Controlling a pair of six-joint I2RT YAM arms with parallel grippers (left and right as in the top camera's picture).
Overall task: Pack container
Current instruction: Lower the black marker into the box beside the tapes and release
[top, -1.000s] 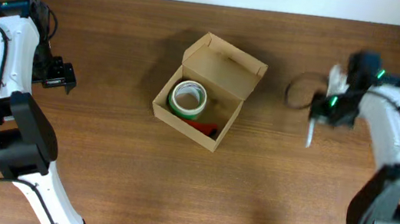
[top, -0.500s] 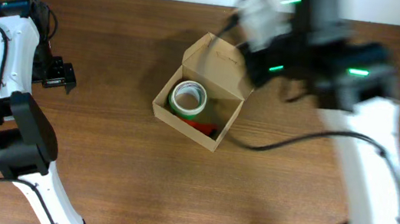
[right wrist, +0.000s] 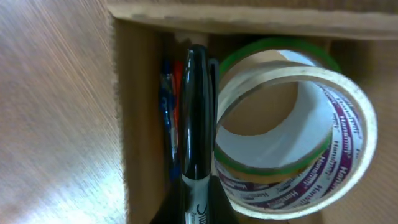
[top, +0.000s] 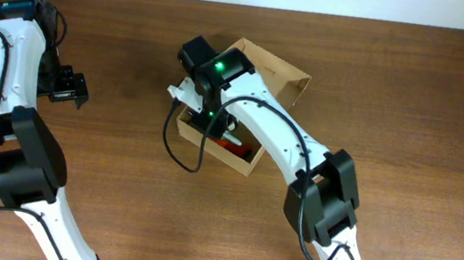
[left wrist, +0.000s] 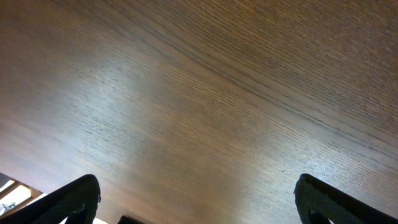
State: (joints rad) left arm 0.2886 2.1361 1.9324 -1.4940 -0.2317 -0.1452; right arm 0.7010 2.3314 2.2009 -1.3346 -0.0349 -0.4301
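Right fingers (top: 212, 120) clamp a black marker (right wrist: 196, 124) over the open box (top: 277, 73) mid-counter (top: 383, 213), beside its tape rolls (right wrist: 292, 143); left fingers (left wrist: 74, 199) gape wide, holding nothing. The light, thin card likely slides and buckles, so the lid's free edge looks the best hold.

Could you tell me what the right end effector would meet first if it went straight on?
Probably the inside of the container beside the tape rolls, its held black marker touching first; depth unclear.
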